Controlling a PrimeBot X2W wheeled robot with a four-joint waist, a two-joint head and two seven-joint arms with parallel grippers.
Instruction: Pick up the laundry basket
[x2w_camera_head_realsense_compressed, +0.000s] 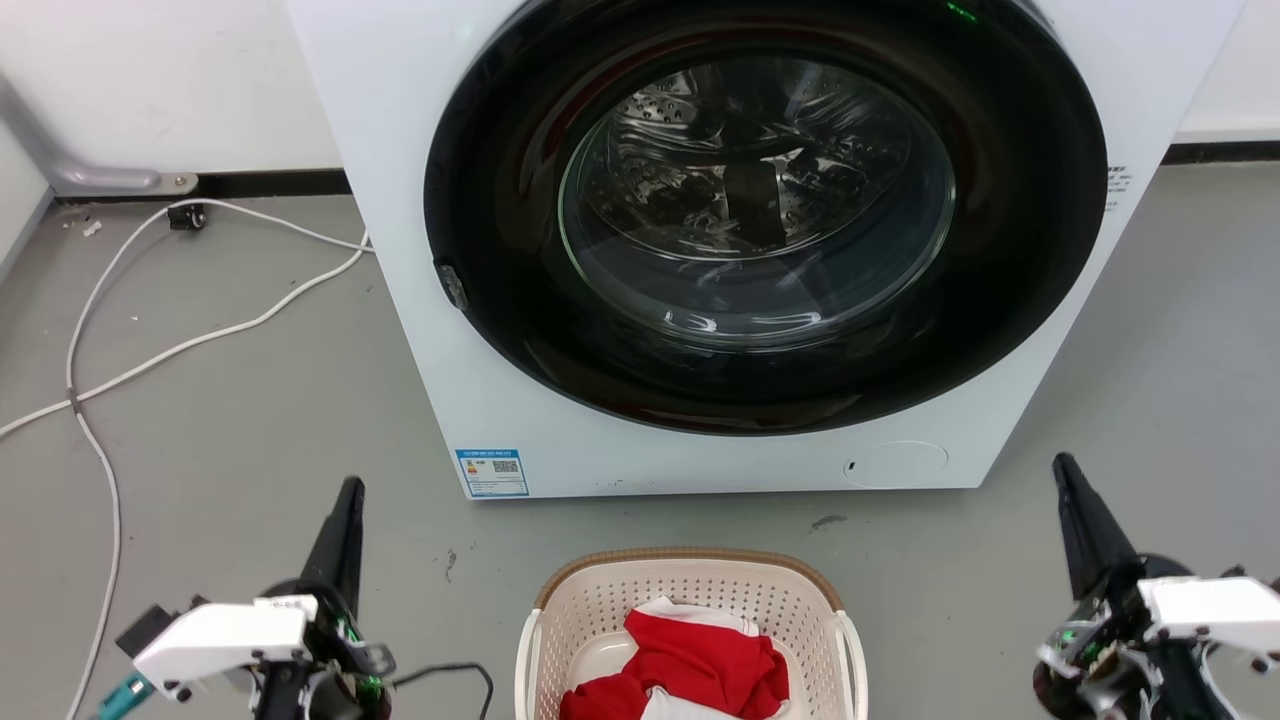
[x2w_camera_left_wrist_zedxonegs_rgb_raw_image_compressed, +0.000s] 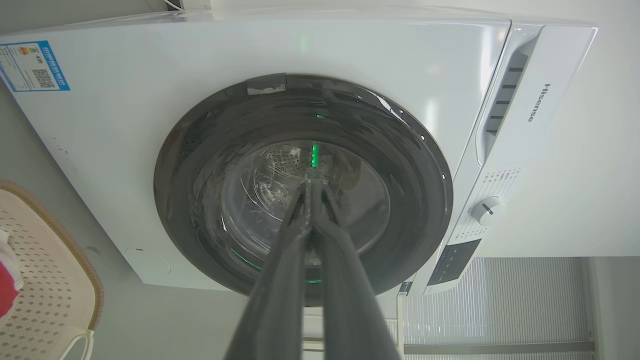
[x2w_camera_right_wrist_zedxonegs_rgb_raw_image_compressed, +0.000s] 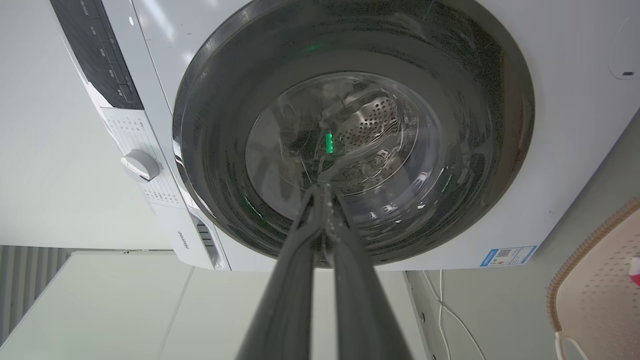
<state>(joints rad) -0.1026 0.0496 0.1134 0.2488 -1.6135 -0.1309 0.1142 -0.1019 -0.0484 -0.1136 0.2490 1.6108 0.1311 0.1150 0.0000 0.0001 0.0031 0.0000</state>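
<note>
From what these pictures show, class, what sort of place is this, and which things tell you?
Probably a laundry area: a front-loading washing machine stands on a grey floor, and a laundry basket holding red cloth sits before it.

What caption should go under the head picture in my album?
Shut left hand and shut right hand flank the laundry basket of red cloth before a washing machine.

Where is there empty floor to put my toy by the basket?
Bare floor lies between the basket and the right gripper, and, narrower, between the basket and the washer. Left of the washer, cables crowd it.
</note>
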